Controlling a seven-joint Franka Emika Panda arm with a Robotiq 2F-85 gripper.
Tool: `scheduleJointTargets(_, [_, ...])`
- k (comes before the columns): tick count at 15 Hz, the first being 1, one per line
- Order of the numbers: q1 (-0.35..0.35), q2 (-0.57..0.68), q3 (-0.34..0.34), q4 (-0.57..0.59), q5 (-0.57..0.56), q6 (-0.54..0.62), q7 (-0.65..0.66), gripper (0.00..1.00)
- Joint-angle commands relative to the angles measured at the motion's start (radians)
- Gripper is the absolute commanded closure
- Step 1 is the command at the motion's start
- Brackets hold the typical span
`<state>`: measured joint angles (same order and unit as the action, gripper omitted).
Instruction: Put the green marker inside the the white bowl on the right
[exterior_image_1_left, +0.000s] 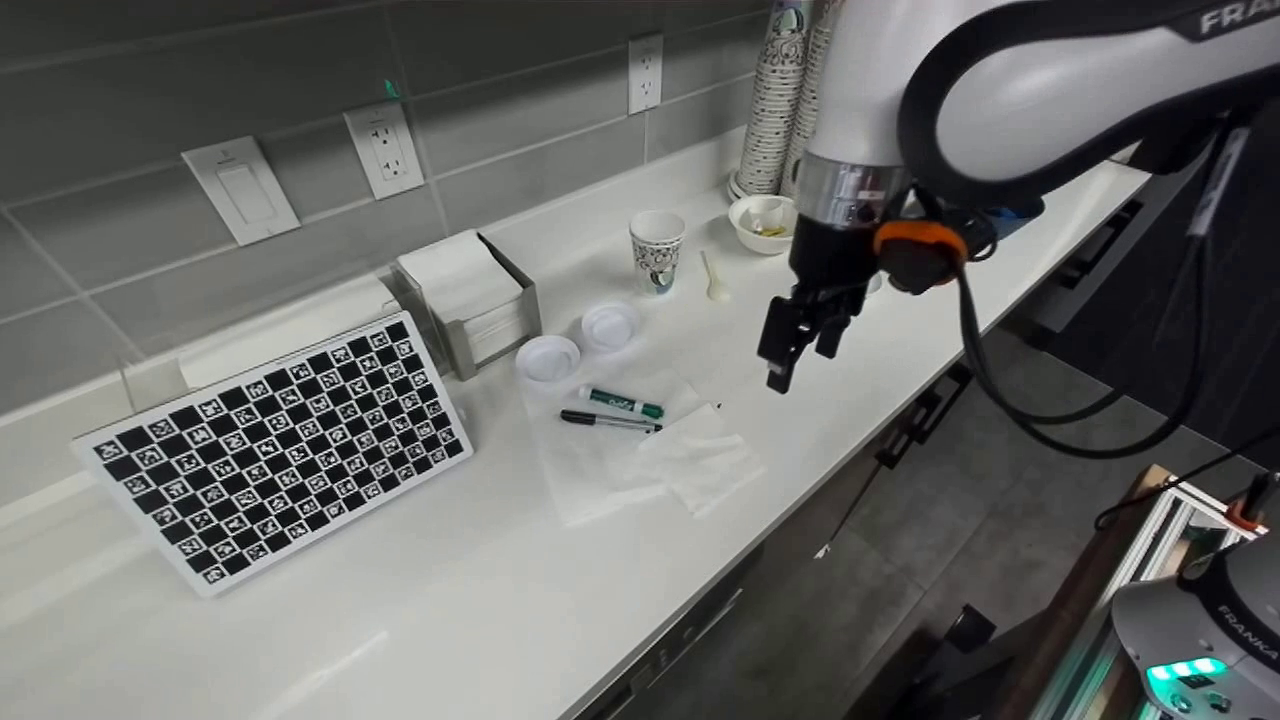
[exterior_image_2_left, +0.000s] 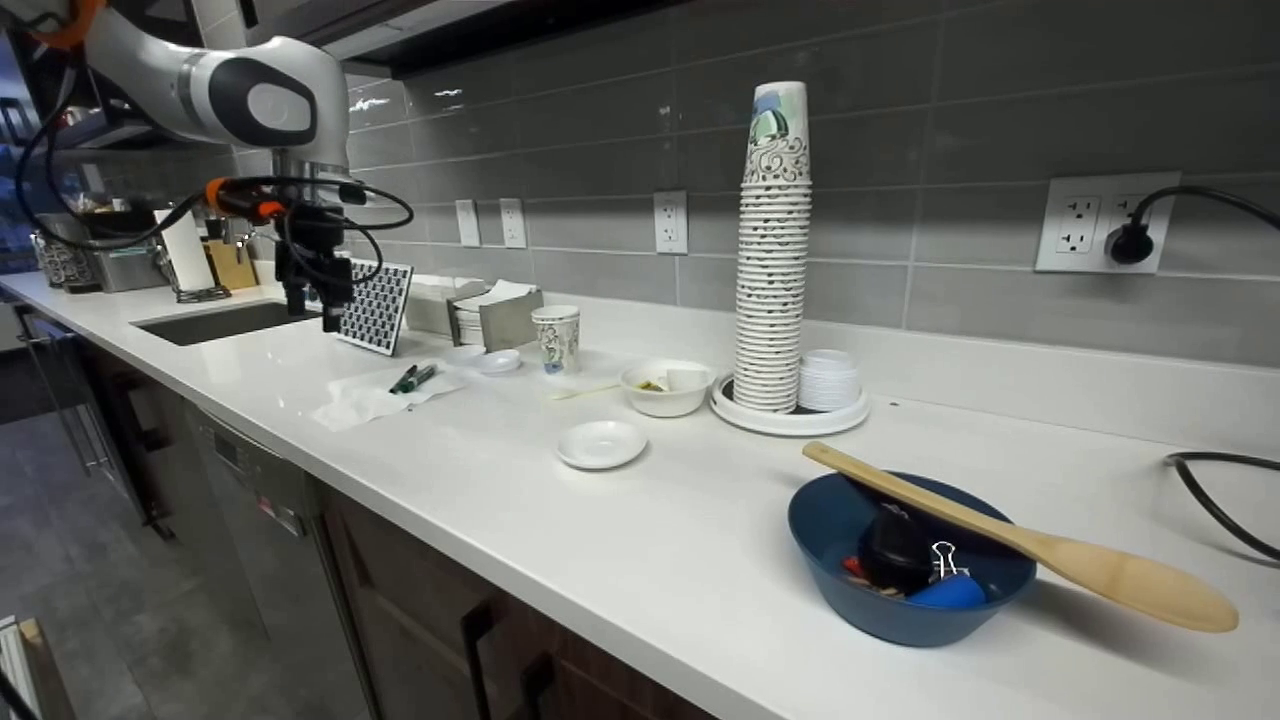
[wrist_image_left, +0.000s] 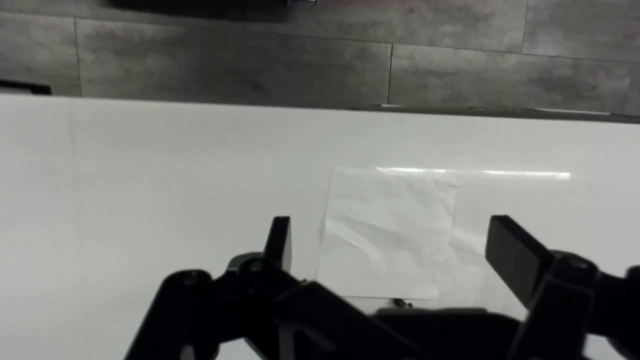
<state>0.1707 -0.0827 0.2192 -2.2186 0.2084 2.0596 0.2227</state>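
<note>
The green marker (exterior_image_1_left: 622, 403) lies on white paper towel beside a slim black marker (exterior_image_1_left: 610, 420); the green marker also shows in an exterior view (exterior_image_2_left: 420, 377). In the wrist view a small dark end peeks out above the gripper body; I cannot tell whose it is. The white bowl (exterior_image_1_left: 748, 238) stands near the wall behind the paper cup and holds something yellowish and white; it also shows in an exterior view (exterior_image_2_left: 662, 402). My gripper (exterior_image_1_left: 803, 362) is open and empty, high above the counter, in an exterior view (exterior_image_2_left: 314, 312) and the wrist view (wrist_image_left: 391, 225).
A paper cup (exterior_image_1_left: 657, 258), plastic spoon (exterior_image_1_left: 714, 280), two lids (exterior_image_1_left: 548, 358), napkin holder (exterior_image_1_left: 480, 300) and checkered board (exterior_image_1_left: 270, 450) stand on the counter. A flat white saucer (exterior_image_2_left: 602, 445), cup stack (exterior_image_2_left: 772, 290) and blue bowl with wooden spoon (exterior_image_2_left: 900, 620) are farther along.
</note>
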Motion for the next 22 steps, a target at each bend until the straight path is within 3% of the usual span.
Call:
scheduleJointTargets(1, [0.053,0.227,0.045,0.163,-0.140,0.152,0.039,0.00])
scheduleJointTargets(6, [0.150,0.490,-0.018,0.417,-0.475,0.185,0.075,0.00])
scheduleJointTargets(8, [0.182,0.565,-0.052,0.496,-0.540,0.181,0.065,0.00])
scheduleJointTargets(11, [0.195,0.654,-0.074,0.601,-0.515,0.158,0.031,0.02])
scheduleJointTargets(16, [0.187,0.720,-0.072,0.682,-0.470,0.118,-0.029,0.29])
scheduleJointTargets(18, [0.183,0.736,-0.073,0.703,-0.464,0.100,-0.040,0.30])
scheduleJointTargets(22, [0.178,0.747,-0.059,0.723,-0.433,0.074,-0.071,0.21])
